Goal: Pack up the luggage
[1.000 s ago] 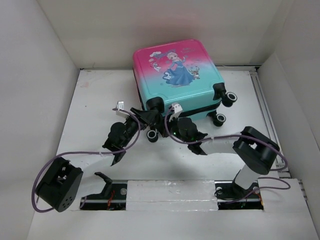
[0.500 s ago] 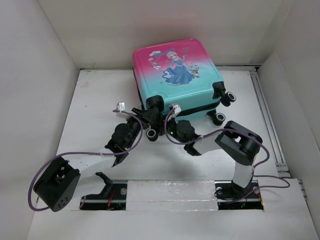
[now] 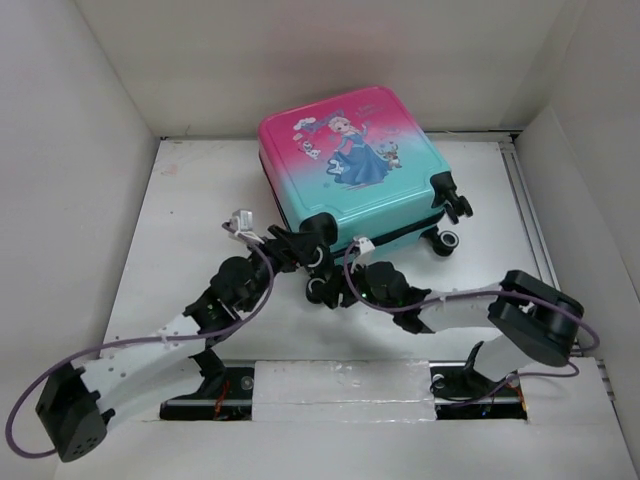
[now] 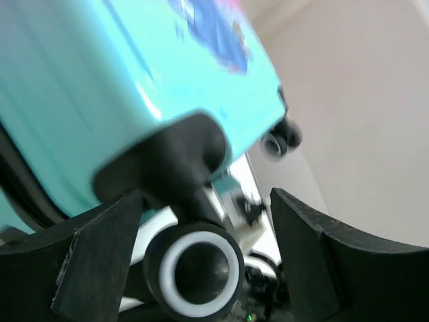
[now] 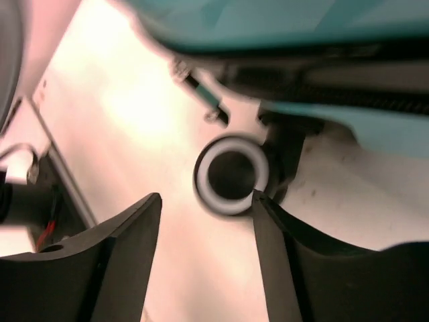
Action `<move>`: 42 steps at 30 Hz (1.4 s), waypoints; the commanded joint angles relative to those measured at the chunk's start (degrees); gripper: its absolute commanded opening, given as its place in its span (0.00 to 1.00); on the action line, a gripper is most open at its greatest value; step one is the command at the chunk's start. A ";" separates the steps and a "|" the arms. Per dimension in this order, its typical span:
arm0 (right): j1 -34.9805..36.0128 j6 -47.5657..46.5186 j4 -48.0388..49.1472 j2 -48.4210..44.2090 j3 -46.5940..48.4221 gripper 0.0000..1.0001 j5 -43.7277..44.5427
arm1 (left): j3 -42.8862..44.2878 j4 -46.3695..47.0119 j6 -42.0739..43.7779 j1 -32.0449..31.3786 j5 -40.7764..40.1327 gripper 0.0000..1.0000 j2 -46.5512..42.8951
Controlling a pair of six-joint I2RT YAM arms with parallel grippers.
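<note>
The suitcase [image 3: 350, 160], closed on the table [image 3: 200, 200], has turned slightly left. Both arms have stretched to its near-left corner. The left gripper [image 4: 201, 248] stands apart around 1 wheel [image 4: 194, 268]. The right gripper [image 5: 204, 248] is apart too, beside that corner.

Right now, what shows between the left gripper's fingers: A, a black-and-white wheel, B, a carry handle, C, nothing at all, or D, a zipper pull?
A: the left wrist view shows a wheel of the luggage framed between the two fingers of the open left gripper.
</note>
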 commanded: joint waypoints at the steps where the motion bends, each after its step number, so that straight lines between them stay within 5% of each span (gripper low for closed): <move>1: 1.67 -3.21 -4.00 -6.39 -2.06 0.63 -2.84 | 2.90 -6.97 4.95 0.09 -9.19 0.73 -6.58; 5: 2.20 -6.54 -14.98 -15.17 -2.26 0.73 -1.61 | -1.31 -14.36 5.56 0.61 -14.74 0.70 -13.61; 8: 2.20 -9.35 -24.56 -22.38 0.54 0.76 -0.99 | -6.05 -16.21 3.72 0.61 -13.53 0.49 -16.17; 14: 2.20 -11.55 -34.34 -30.57 4.78 0.83 5.15 | -14.07 -10.09 2.92 0.61 -4.73 0.28 -12.67; 19: 1.67 -12.17 -35.91 -29.70 7.85 0.82 5.16 | -16.97 -0.50 7.13 -1.84 -3.23 0.31 -5.20; 28: 1.67 -12.70 -37.06 -29.17 12.07 0.83 3.84 | -10.39 10.84 12.50 -3.42 -3.65 0.50 12.82; 42: 1.67 -13.23 -37.06 -31.63 11.02 0.83 2.09 | -3.44 18.84 14.35 -5.36 -17.00 0.43 28.20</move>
